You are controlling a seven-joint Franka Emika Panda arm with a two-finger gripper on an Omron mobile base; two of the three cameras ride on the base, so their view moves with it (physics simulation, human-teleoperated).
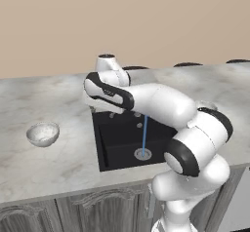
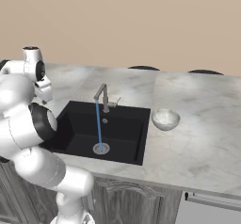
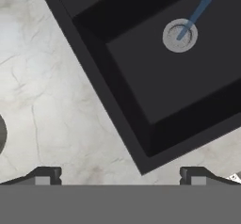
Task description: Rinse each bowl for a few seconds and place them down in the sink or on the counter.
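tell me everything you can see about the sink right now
The sink is a black rectangular basin set down into the light marbled counter. Its walls and floor look matte and dark, with a round metal drain in the floor. A grey angular faucet stands at its back edge, and a thin blue stream of water falls straight onto the drain. No bowl is inside it; one bowl sits on the counter just beside its right rim.
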